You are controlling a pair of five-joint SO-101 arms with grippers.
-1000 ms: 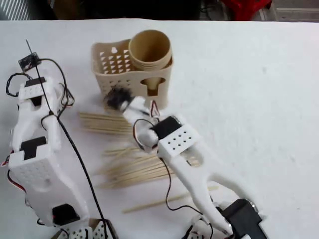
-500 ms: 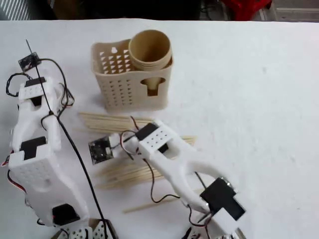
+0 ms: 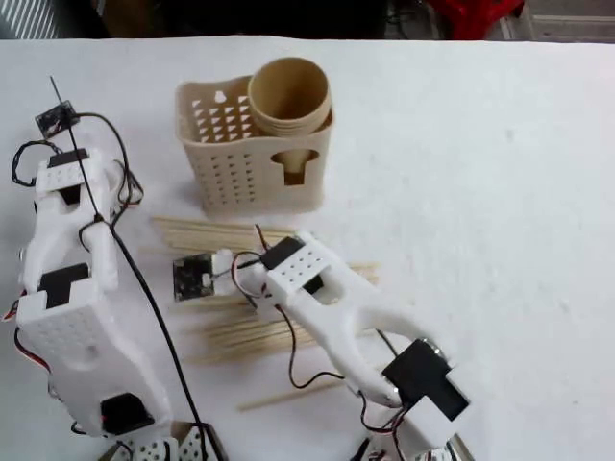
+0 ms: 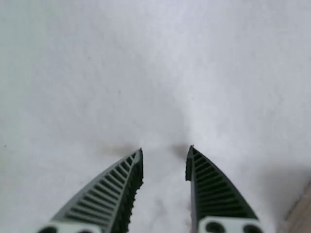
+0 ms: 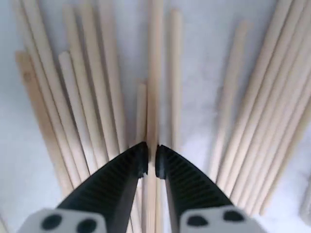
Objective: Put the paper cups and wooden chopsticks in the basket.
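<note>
Two paper cups (image 3: 289,93), or perhaps more, sit nested one inside another in the right-hand compartment of the cream basket (image 3: 235,158), which stands upright toward the far side of the white desk (image 3: 480,192). The exact count of cups cannot be told from the rims. The wooden chopsticks (image 3: 231,336) lie flat on the desk just in front of the basket, loose and roughly parallel. One thin row lies nearer the basket, a thicker spread sits closer to the arms, and a single stick (image 3: 288,392) lies apart at the near edge.

The right arm (image 3: 317,288) stretches over the thicker spread, with its wrist above the sticks. From its own wrist view, the right claw (image 5: 147,162) points down at the wooden chopsticks (image 5: 97,97) and is drawn in to a narrow slit. One stick runs lengthwise through that slit between the two dark ribbed fingers (image 5: 124,177), and other sticks fan out on both sides.

The left arm (image 3: 67,288) sits folded at the left edge of the desk, well apart from the sticks and the basket, with a black cable (image 3: 144,279) trailing beside it. The left claw (image 4: 165,158) hangs over bare desk (image 4: 146,73), parted by a moderate gap and holding nothing.
</note>
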